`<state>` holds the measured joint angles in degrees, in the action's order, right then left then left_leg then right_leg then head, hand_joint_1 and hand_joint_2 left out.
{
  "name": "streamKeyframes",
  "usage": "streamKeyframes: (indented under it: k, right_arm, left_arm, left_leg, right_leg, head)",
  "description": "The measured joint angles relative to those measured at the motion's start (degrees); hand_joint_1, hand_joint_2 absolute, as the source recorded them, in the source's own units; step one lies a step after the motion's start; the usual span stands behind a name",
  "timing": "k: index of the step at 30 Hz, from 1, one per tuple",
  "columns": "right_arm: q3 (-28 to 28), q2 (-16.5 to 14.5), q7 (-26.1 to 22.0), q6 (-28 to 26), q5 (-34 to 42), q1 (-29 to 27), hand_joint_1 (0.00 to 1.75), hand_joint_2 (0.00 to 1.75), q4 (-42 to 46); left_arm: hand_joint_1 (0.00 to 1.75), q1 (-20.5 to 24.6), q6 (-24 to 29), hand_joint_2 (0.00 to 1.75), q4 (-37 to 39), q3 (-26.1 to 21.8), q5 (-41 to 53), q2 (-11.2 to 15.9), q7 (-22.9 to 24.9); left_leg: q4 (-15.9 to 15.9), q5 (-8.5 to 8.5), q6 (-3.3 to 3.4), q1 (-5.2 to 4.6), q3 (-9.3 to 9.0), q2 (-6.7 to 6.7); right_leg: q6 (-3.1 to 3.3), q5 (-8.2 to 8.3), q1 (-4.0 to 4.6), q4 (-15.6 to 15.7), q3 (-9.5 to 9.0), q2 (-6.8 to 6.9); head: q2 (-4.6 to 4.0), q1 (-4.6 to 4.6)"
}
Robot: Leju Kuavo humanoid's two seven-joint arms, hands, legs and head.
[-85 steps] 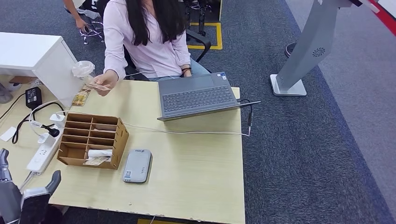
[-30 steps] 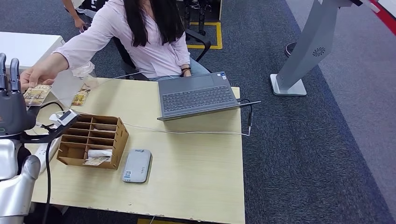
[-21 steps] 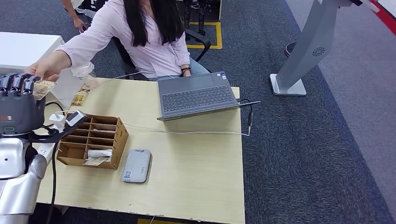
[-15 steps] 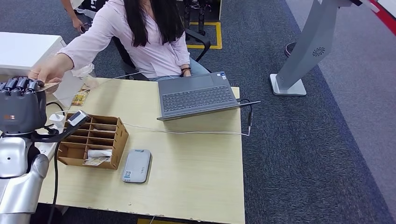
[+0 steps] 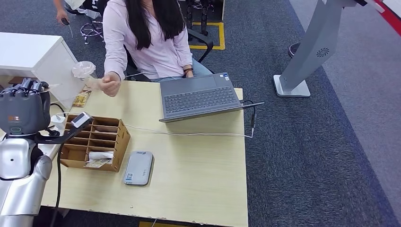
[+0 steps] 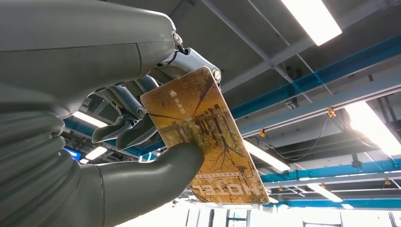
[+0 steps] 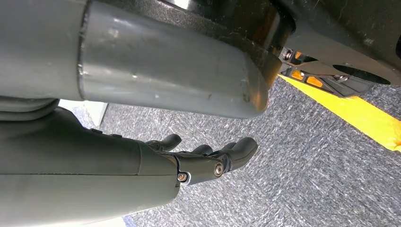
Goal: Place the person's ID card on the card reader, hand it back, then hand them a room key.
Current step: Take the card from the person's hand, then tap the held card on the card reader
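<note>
The left hand (image 6: 137, 118) pinches the hotel card (image 6: 208, 137) between thumb and fingers. The right hand (image 7: 208, 158) hangs open, holding nothing.

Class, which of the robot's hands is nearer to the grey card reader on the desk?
Left. The left hand, holding a card, is raised over the desk's left end, past the organiser from the card reader. The right hand hangs above carpet.
</note>
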<state>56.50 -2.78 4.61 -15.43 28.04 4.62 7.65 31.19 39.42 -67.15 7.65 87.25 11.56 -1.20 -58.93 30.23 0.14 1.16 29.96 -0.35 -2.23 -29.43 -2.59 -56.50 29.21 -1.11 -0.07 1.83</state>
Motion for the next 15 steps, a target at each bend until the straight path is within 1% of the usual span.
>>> streamKeyframes:
  k: [3, 5, 7, 9, 12, 15]
  right_arm:
    - [0.12, 0.0, 0.0, 0.0, 0.01, 0.0, 0.0, 0.0, 0.0]
    - [0.16, 0.0, 0.0, 0.0, 0.1, 0.0, 0.0, 0.0, 0.0]
    - [0.17, 0.0, 0.01, -0.03, 0.34, -0.01, 0.0, 0.0, 0.0]
    - [0.17, 0.0, 0.03, -0.09, 0.79, -0.01, 0.0, 0.0, 0.0]
    - [0.17, -0.01, 0.07, -0.28, 1.76, -0.01, 0.0, 0.0, 0.02]
    - [0.17, -0.04, 0.09, -0.59, 2.26, -0.02, 0.0, 0.0, 0.02]
  left_arm:
    - [1.75, -0.19, 0.0, 1.75, 0.21, 0.0, -0.04, -0.35, -0.72]
    - [1.75, -0.97, 0.01, 1.75, -0.14, 0.0, -0.19, -0.93, -2.6]
    - [1.75, -2.68, 0.02, 1.75, -1.65, 0.08, -0.27, -2.06, -4.95]
    - [1.75, -5.21, 0.04, 1.75, -4.37, 0.79, -0.15, -3.82, -6.53]
    - [1.75, -9.59, 0.07, 1.75, -8.85, 4.21, 0.0, -6.52, -5.84]
    - [1.75, -13.23, 0.09, 1.75, -12.08, 9.69, 0.02, -7.97, -3.31]
  left_leg:
    - [0.0, 0.0, 0.0, 0.0, 0.0, 0.0]
    - [0.0, 0.0, 0.0, 0.0, 0.0, 0.0]
    - [0.0, 0.0, 0.0, -0.01, 0.0, 0.0]
    - [0.0, 0.01, 0.01, -0.03, 0.0, -0.01]
    - [0.0, 0.02, 0.03, -0.05, 0.03, -0.01]
    - [0.0, 0.04, 0.05, -0.05, 0.05, -0.01]
  right_leg:
    - [0.0, 0.0, 0.0, 0.0, 0.0, 0.0]
    - [0.0, 0.0, 0.0, 0.0, -0.01, 0.0]
    - [0.0, 0.0, -0.01, 0.01, 0.0, 0.0]
    - [0.0, 0.0, -0.02, 0.03, 0.0, 0.01]
    - [-0.01, 0.0, -0.03, 0.07, -0.01, 0.02]
    - [-0.01, 0.0, -0.03, 0.09, 0.0, 0.02]
  head:
    - [0.0, 0.01]
    - [0.0, 0.0]
    - [0.0, -0.01]
    - [0.0, 0.0]
    - [0.0, 0.01]
    - [0.0, 0.02]
